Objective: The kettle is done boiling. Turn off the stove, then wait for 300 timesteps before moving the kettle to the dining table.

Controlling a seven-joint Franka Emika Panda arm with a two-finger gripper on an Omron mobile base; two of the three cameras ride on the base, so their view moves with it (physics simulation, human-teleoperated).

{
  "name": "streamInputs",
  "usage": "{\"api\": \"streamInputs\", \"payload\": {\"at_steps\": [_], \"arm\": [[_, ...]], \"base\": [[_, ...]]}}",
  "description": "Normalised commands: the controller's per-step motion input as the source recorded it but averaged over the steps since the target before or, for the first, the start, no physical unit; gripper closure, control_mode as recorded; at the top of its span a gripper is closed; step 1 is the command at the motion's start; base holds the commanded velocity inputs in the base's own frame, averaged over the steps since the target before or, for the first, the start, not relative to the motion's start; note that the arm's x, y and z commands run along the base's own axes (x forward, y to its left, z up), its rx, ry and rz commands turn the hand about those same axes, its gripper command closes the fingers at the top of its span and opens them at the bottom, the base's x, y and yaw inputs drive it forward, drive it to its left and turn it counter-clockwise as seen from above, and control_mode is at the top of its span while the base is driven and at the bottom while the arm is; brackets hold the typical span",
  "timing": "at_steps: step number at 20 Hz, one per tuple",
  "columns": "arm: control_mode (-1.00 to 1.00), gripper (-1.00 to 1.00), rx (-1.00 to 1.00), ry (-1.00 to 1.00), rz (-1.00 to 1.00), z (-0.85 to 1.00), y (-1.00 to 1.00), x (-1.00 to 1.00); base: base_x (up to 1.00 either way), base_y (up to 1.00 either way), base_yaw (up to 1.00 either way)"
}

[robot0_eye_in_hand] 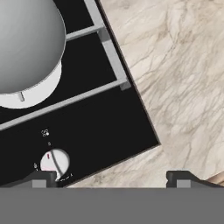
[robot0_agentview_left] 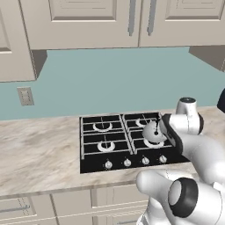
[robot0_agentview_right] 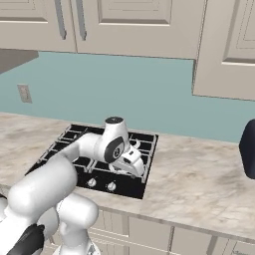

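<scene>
You see the flat black four-burner gas cooktop (robot0_agentview_left: 127, 140) set into the beige marbled stone table (robot0_agentview_left: 39, 154), filling the middle of the left base view. Its white burner rings, thin grates and four small silver knobs along the front edge are plain there. The small squat silver-grey metal kettle (robot0_agentview_left: 150, 130) sits on the right-hand side of the cooktop in that view, on a white burner ring, partly covered by the white arm that rises from the lower right.

In the hand view you look down on the kettle's grey dome (robot0_eye_in_hand: 26, 43) at the upper left, resting over its white burner ring. A small silver knob (robot0_eye_in_hand: 54, 162) with a dark line across it lies at the lower left, near the cooktop's front corner, with marbled stone spreading over the right half of the frame.

The gripper (robot0_eye_in_hand: 111, 178) hangs low over that front corner. Its jaws stand spread wide, one dark tip just beside the knob and the other over the stone, and they hold nothing.

In the right base view you find the gripper (robot0_agentview_right: 133, 167) at the centre, tilted down over the front right part of the cooktop (robot0_agentview_right: 74, 142), just above the knobs. Pale panelled cabinets (robot0_agentview_right: 139, 25) hang above a pale blue wall.
</scene>
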Motion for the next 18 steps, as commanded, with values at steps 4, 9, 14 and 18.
{"api": "streamInputs", "payload": {"at_steps": [4,9,14,18], "arm": [[-1.0,-1.0,0.0,0.0,0.0,0.39,0.0,0.0],[-1.0,-1.0,0.0,0.0,0.0,0.3,0.05,0.0],[-1.0,-1.0,0.0,0.0,0.0,0.12,0.18,0.02],[-1.0,-1.0,0.02,0.0,0.0,0.03,0.22,0.06]], "base": [[0.0,0.0,0.0],[0.0,0.0,0.0],[0.0,0.0,0.0],[0.0,0.0,0.0]]}}
